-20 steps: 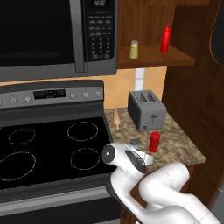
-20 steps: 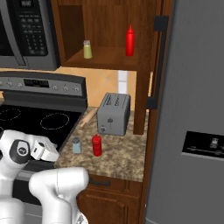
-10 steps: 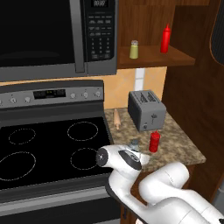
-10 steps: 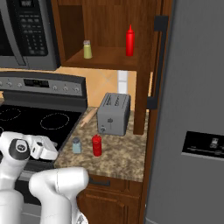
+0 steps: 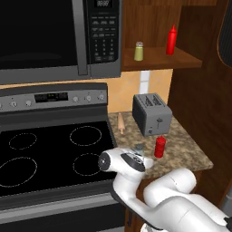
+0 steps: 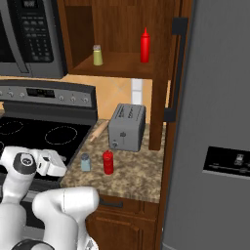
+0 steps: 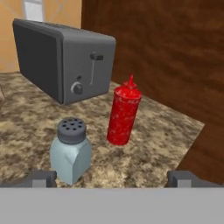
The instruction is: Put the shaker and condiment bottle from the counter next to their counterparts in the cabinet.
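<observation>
The pale blue-grey shaker (image 7: 70,151) with its grey cap stands on the granite counter (image 7: 26,127), just ahead of my open gripper (image 7: 112,179) and towards its left fingertip. The stubby red condiment bottle (image 7: 124,114) is upright a little beyond and to the right of it. From the base cameras, the shaker (image 5: 139,147) (image 6: 85,162) and the condiment bottle (image 5: 159,147) (image 6: 108,162) sit side by side near the counter's front edge, with my gripper (image 6: 54,165) low beside them. On the cabinet shelf (image 6: 122,66) stand the yellowish shaker (image 6: 97,55) and the slim red bottle (image 6: 145,45).
A grey toaster (image 5: 152,113) stands behind the two items, and a wooden rolling pin (image 5: 121,123) lies by the wall. The black stovetop (image 5: 50,154) is to the left under the microwave (image 5: 54,36). A dark wooden panel closes off the counter's right side.
My wrist has shifted slightly left while the hand stays low in front of the shaker. The jaws have stayed open, and nothing on the counter has moved.
</observation>
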